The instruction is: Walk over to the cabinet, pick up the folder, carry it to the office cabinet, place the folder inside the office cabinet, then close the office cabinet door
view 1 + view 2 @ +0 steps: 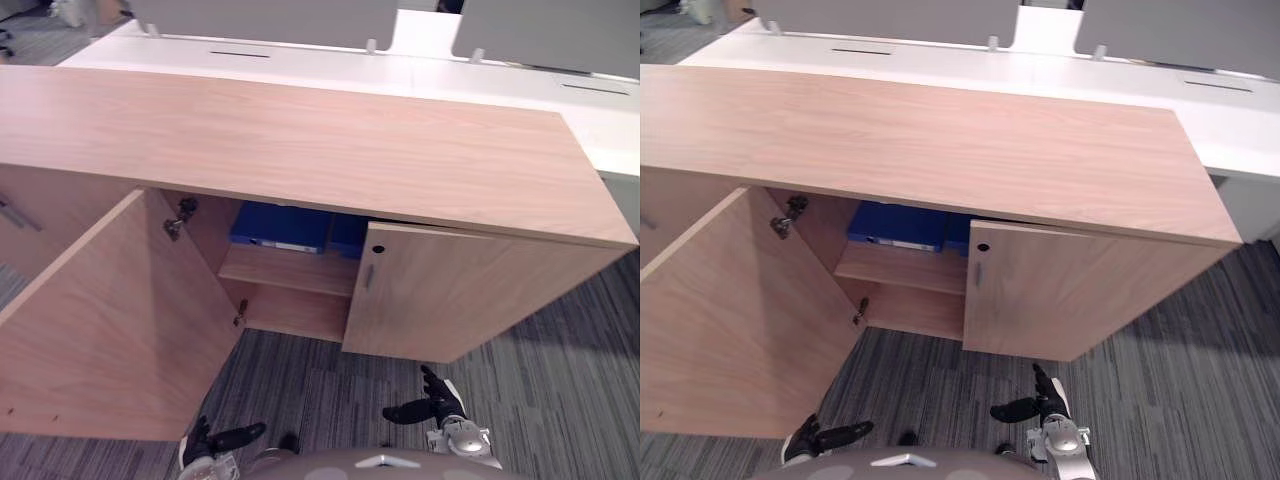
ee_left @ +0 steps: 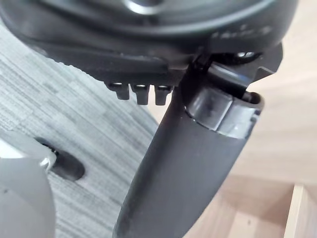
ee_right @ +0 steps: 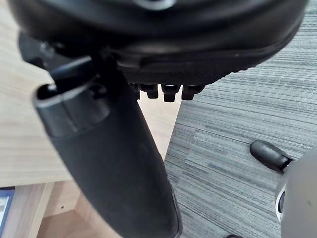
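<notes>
Lying on the upper shelf (image 1: 290,271) inside the office cabinet (image 1: 300,140): blue folder (image 1: 280,228), left door (image 1: 110,320) swung wide. Grey striped carpet (image 1: 540,390) in front, white bench (image 1: 420,62) behind. Left hand (image 1: 215,438) and right hand (image 1: 430,405) low over carpet, fingers relaxed, empty.

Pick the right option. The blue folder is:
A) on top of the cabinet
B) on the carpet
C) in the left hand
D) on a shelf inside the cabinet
D: the blue folder lies on the shelf inside the cabinet, past its open door.
</notes>
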Controlling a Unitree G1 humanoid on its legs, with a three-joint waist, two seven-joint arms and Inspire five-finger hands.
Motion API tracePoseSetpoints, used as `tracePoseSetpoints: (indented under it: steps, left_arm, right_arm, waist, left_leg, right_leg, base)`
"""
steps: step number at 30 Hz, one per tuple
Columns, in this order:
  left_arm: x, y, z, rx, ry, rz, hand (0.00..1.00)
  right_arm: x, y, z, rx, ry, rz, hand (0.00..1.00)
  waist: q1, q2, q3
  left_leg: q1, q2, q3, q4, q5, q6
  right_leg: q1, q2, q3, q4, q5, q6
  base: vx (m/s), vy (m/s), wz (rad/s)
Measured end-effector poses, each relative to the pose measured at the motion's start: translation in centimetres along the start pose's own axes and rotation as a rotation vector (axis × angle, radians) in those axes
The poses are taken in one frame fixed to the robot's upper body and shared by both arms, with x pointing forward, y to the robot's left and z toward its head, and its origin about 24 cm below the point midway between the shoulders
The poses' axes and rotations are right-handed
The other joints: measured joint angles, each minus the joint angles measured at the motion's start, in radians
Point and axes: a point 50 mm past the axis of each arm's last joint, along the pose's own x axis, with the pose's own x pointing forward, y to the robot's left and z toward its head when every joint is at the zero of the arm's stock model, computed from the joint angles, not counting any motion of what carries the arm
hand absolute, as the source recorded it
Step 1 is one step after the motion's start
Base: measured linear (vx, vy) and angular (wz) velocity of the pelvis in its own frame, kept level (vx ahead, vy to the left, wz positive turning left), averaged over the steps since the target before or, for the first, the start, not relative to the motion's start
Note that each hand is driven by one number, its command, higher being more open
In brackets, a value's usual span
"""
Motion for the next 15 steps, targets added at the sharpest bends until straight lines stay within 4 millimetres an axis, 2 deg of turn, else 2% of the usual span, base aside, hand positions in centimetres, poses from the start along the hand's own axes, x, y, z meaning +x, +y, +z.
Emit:
tracePoseSetpoints:
  steps: [5,7,12,15]
  left_arm:
    - [0.0,4.1,1.2,-0.208,-0.057,0.163,1.00]
    - [0.0,5.1,1.9,-0.260,-0.087,0.206,1.00]
    - [-0.4,6.1,5.1,-0.311,-0.226,0.235,1.00]
    - [-0.6,6.4,6.5,-0.317,-0.292,0.240,1.00]
  right_arm:
    - [0.6,-0.6,1.3,0.002,-0.022,-0.023,1.00]
    - [0.8,-1.1,1.9,0.014,-0.037,-0.046,1.00]
    - [1.3,-2.6,3.5,-0.006,-0.080,-0.089,1.00]
    - [1.5,-2.5,4.2,-0.010,-0.098,-0.087,1.00]
  waist:
    - [0.038,0.014,-0.001]
    - [0.056,0.023,0.005]
    - [0.105,0.059,0.027]
    - [0.121,0.066,0.031]
  left_leg:
    - [-0.021,-0.009,-0.084,0.000,0.009,-0.002]
    - [-0.025,-0.016,-0.113,0.002,0.013,-0.002]
    - [-0.038,-0.037,-0.211,0.003,0.030,-0.007]
    - [-0.047,-0.043,-0.248,0.003,0.039,-0.010]
  right_leg:
    - [0.005,-0.012,-0.082,0.054,-0.047,0.000]
    - [0.011,-0.020,-0.112,0.073,-0.062,0.003]
    - [0.035,-0.043,-0.205,0.127,-0.109,0.002]
    - [0.036,-0.047,-0.241,0.144,-0.124,0.003]
  base:
    - [0.03,-0.032,0.48]
    - [0.04,-0.027,0.47]
    - [0.03,-0.034,0.63]
    - [0.01,-0.026,0.43]
